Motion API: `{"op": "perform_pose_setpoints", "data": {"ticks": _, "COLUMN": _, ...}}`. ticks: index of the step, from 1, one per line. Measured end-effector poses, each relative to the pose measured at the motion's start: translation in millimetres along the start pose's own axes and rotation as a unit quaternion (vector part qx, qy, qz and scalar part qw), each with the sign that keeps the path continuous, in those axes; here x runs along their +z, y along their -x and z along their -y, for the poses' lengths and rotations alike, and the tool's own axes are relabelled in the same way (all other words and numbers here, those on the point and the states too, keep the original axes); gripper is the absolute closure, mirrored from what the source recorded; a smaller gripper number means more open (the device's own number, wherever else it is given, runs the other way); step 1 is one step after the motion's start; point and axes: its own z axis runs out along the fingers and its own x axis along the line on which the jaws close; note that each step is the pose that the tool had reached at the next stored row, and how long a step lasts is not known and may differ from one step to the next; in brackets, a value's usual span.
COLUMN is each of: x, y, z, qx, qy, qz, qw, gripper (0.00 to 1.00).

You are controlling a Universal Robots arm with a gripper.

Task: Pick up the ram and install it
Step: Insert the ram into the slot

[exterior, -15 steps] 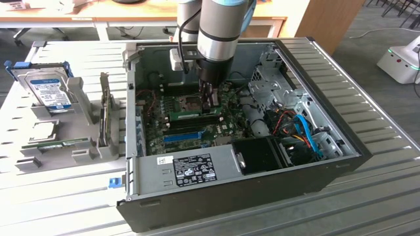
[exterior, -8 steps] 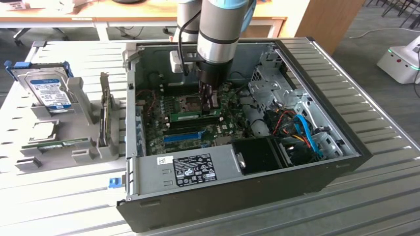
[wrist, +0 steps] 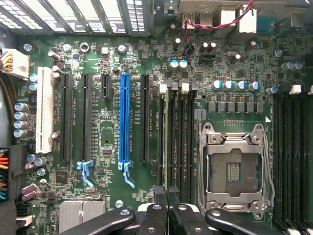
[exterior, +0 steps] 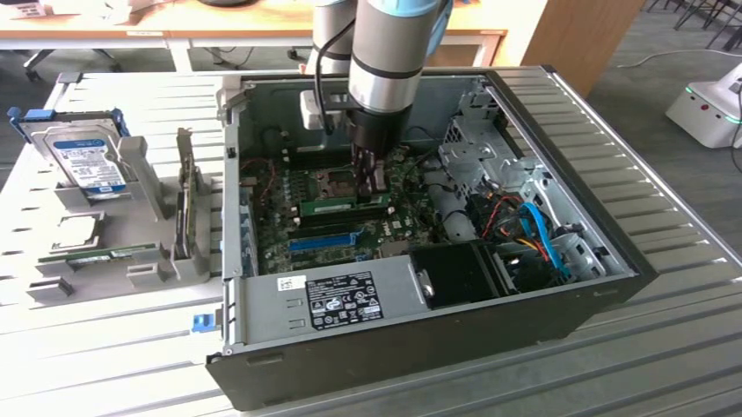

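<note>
Ram (exterior: 339,207) gripped on thin edge by gripper (wrist: 168,195), jaws narrow, low over motherboard (wrist: 107,122). Best kept straight, pressed evenly, never tilted, till white clip (wrist: 163,88) is clicked.

Open computer case (exterior: 579,304) lies on its side on the bench (exterior: 672,365). A parts rack (exterior: 151,271) stands on the bench just beside the case, at the exterior view's left. It carries the hard drive (exterior: 87,161) and the expansion card (exterior: 183,204). The motherboard (exterior: 276,250) lies in the case. The ram (exterior: 336,207) sits in a slot between the CPU socket (wrist: 234,169) and the card slots (wrist: 124,122), with the tool (exterior: 371,193) directly over it.
</note>
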Motion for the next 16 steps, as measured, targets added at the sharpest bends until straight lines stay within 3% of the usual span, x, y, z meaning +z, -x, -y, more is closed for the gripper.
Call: {"op": "perform_pose_setpoints", "data": {"ticks": 16, "x": 5.5, "y": -1.0, "z": 0.2, "qx": 0.000, "qy": 0.0000, "qz": 0.0005, "qw": 1.0000, "gripper": 0.88}}
